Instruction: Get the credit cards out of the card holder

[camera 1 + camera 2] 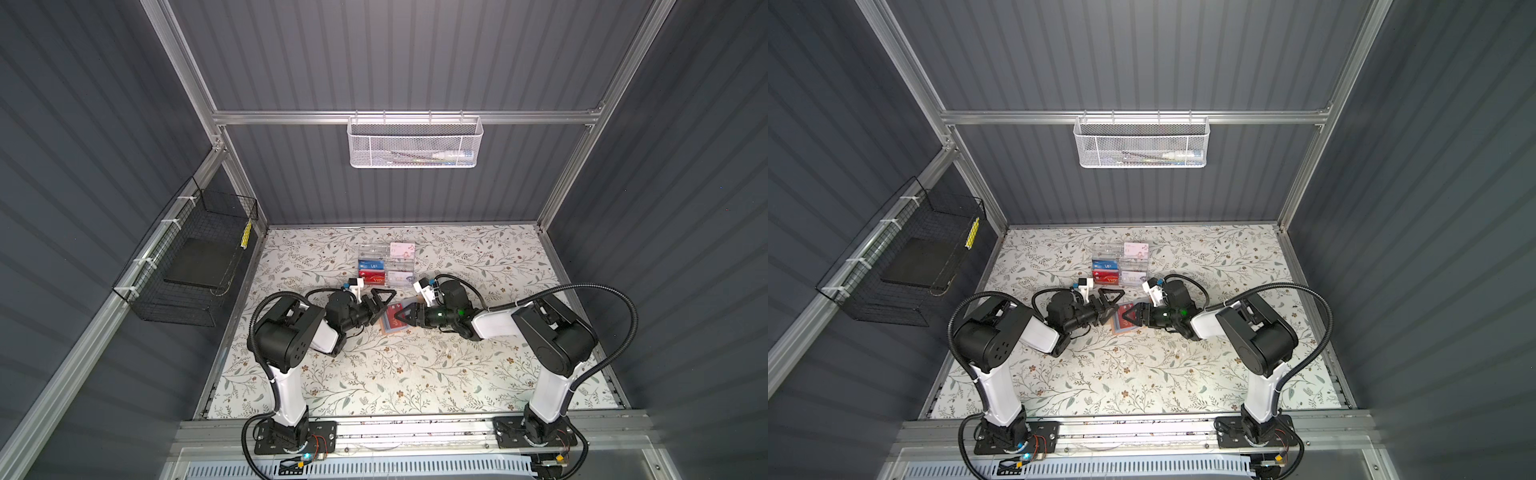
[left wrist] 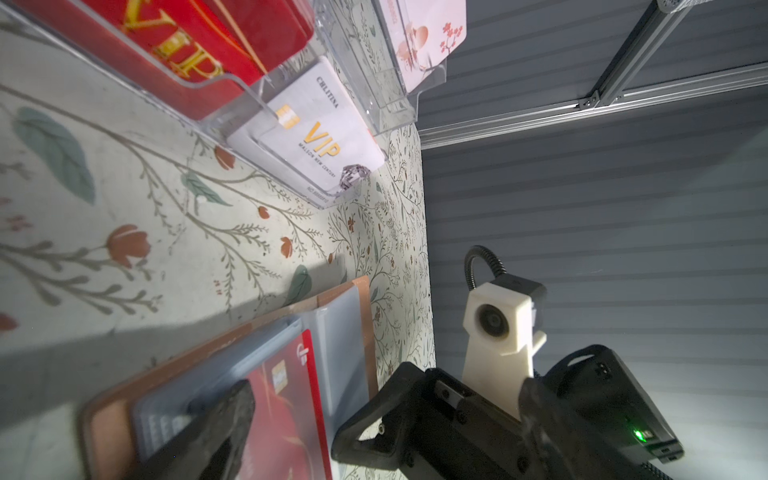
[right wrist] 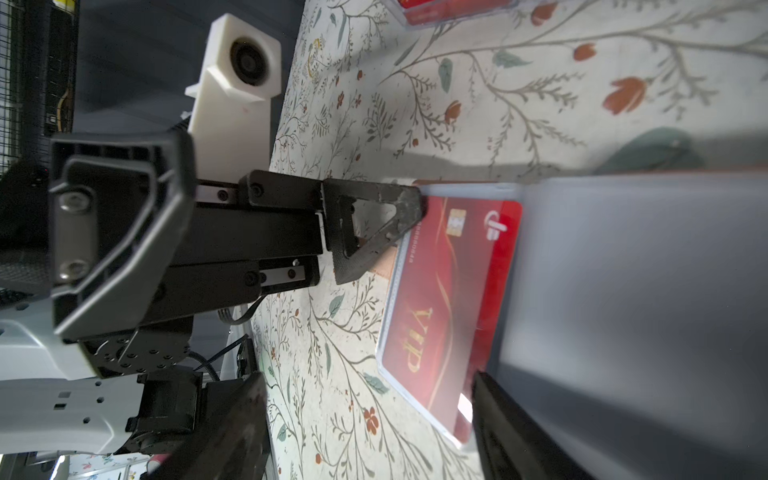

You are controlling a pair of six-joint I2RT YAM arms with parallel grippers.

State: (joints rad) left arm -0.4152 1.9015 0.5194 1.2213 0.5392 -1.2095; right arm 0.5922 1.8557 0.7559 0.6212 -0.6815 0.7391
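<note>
Card holder point(image 1: 388, 327) lay open, red card point(image 3: 440, 299) running roughly twelve-to-six. Left gripper point(image 1: 380, 306) gaped at its nine-o'clock edge and right gripper point(image 1: 400, 316) stood spread, unclamped, at three. Acrylic box point(image 1: 374, 251) sat near twelve, with bare table point(image 1: 415, 374) toward six.

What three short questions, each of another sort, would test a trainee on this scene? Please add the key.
1. True or false: the card holder lies shut.
2. What colour is the card showing in its sleeve? A blue, B red, C white.
3. Name the container behind the holder, toward the back wall, that keeps more cards.
Key: 1 false, it lies open. 2 B. 3 the clear box.
</note>
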